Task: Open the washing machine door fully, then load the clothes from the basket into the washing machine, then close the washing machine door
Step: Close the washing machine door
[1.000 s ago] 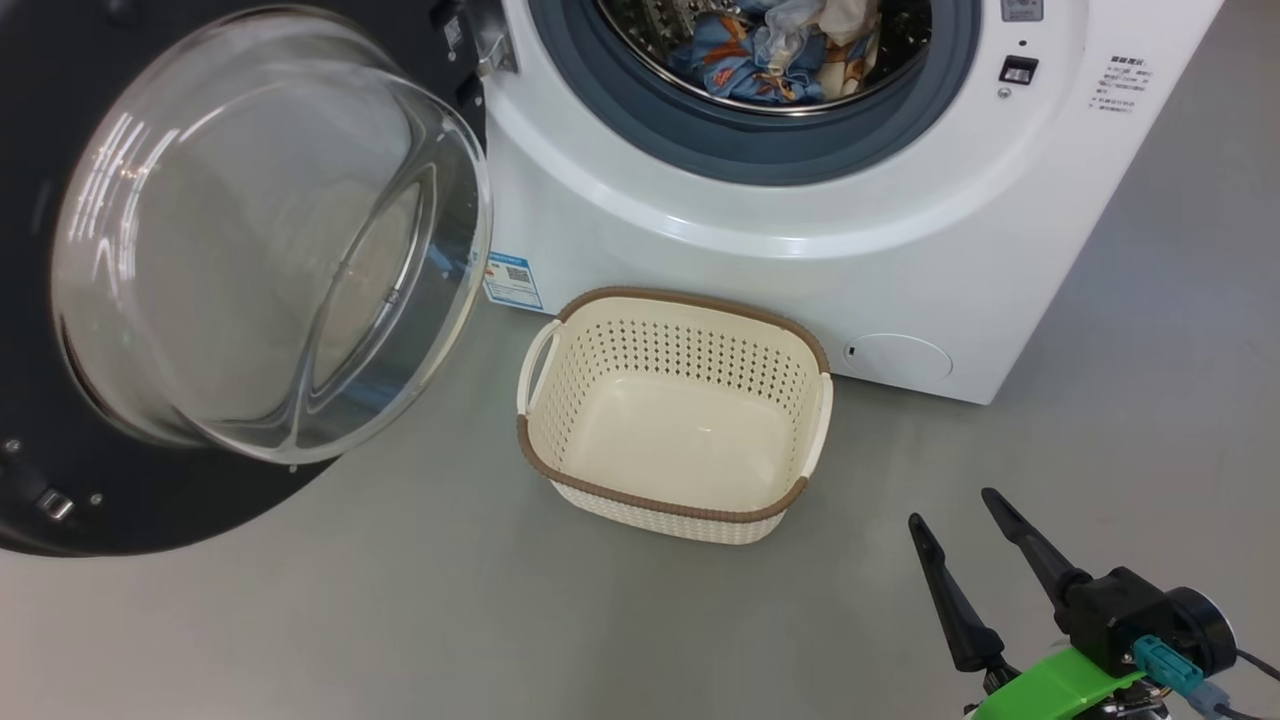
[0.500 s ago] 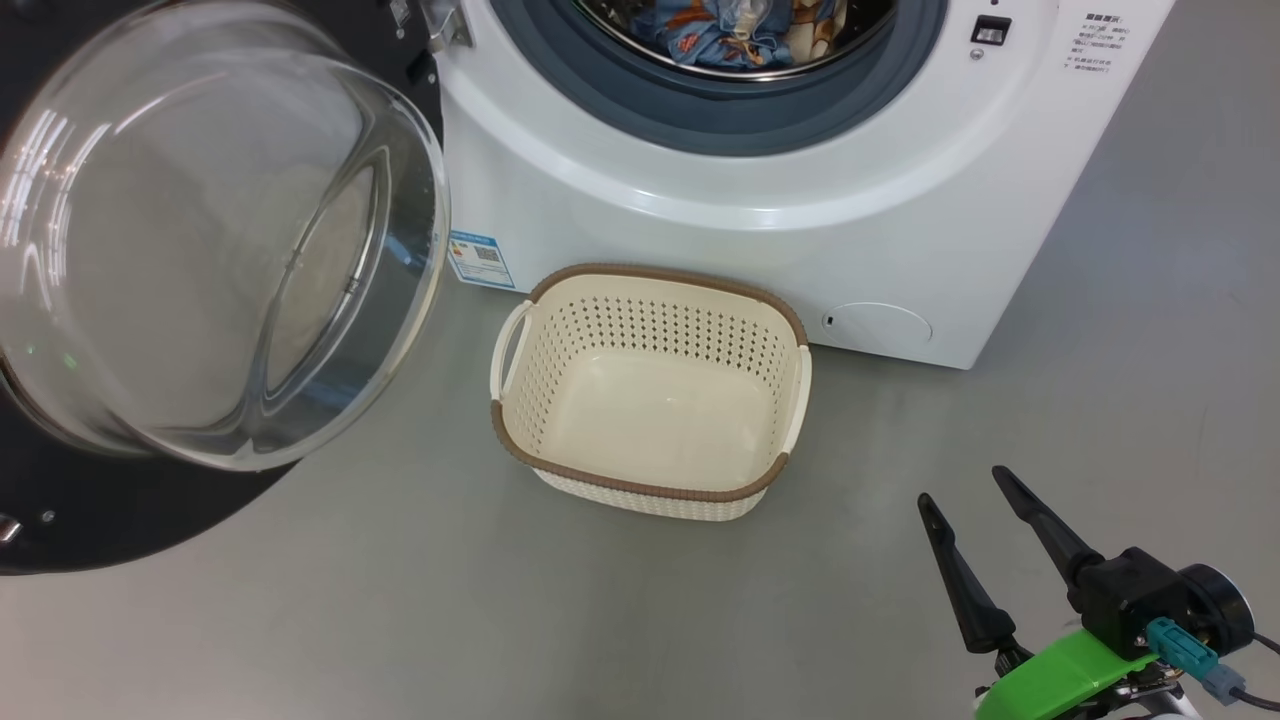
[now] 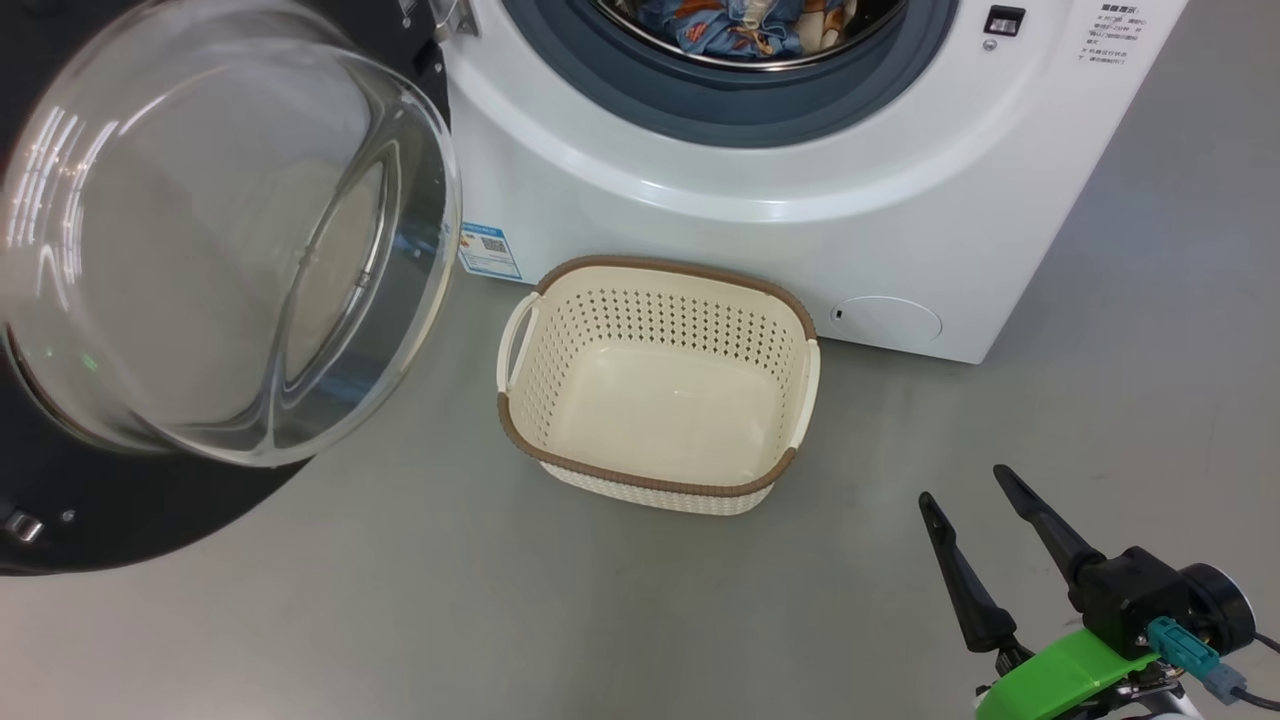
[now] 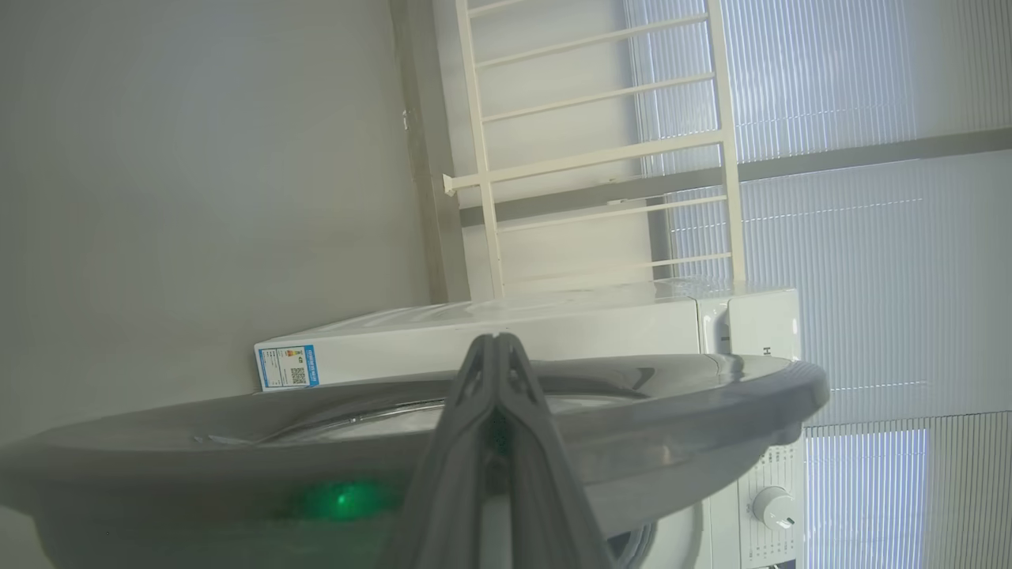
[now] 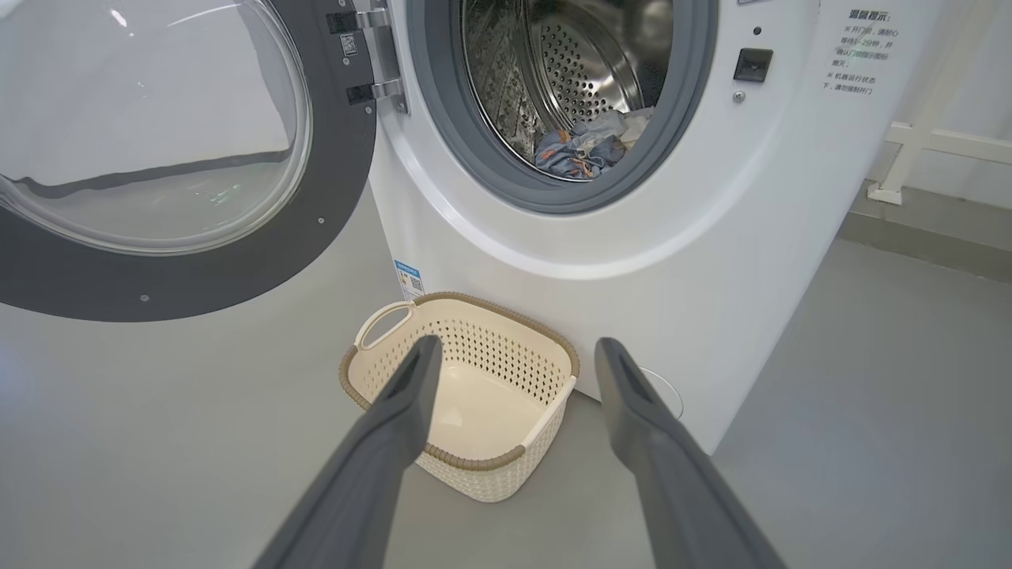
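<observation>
The washing machine door [image 3: 150,515] hangs wide open at the left of the washing machine [image 3: 800,240], whose drum holds the clothes [image 3: 735,20]. The basket [image 3: 650,482] sits empty on the grey floor [image 3: 400,600] just before the machine. The right claw [image 3: 962,484] hovers open and empty near the basket. The left claw [image 4: 496,344] is closed on nothing, close to the door.

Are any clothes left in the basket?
No, the basket shows a bare cream floor, and the clothes lie inside the washing machine drum.
</observation>
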Controlling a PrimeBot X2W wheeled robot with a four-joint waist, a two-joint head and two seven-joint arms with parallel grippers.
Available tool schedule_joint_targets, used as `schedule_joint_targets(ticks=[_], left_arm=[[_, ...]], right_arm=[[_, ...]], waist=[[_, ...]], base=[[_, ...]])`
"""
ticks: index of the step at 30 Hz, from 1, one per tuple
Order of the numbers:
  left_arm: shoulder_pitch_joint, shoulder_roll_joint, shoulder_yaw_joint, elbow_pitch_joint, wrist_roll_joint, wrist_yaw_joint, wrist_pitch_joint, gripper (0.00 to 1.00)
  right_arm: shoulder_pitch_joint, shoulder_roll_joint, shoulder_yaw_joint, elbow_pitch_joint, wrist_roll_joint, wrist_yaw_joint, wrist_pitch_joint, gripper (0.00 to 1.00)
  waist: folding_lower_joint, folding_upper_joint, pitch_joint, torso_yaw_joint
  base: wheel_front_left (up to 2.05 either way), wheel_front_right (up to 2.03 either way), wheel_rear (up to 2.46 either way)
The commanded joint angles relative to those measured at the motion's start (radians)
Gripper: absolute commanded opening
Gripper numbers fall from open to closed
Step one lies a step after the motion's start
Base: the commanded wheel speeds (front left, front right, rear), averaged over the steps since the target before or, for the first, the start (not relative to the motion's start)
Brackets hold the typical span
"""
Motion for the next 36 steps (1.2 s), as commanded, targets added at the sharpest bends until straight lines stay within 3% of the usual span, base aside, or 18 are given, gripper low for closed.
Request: schedule_joint_targets(ticks=[1,11,25,36], left_arm=[[0.015,0.043,0.008,-0.032,-0.007,-0.006,0.021,0.00],[0.052,-0.012,0.007,-0.131,-0.108,0.001,0.169,0.00],[0.126,-0.102,-0.035,-0.343,-0.207,0.090,0.338,0.00],[0.229,-0.167,-0.129,-0.545,-0.217,0.164,0.454,0.00]], right_arm=[[-0.029,-0.003,0.021,-0.027,-0.008,0.001,0.001,1.00],[-0.028,0.003,0.015,-0.007,-0.003,0.001,-0.014,1.00],[-0.030,0.024,0.024,0.025,0.004,0.001,-0.046,1.00],[-0.035,0.043,0.023,0.056,0.013,0.001,-0.072,1.00]], waist=[[0.0000,0.0000,-0.001,0.001],[0.0000,0.0000,-0.013,0.013],[0.0000,0.0000,-0.029,0.009],[0.0000,0.0000,-0.041,0.011]], base=[[0.00,0.00,0.00],[0.00,0.00,0.00],[0.00,0.00,0.00],[0.00,0.00,0.00]])
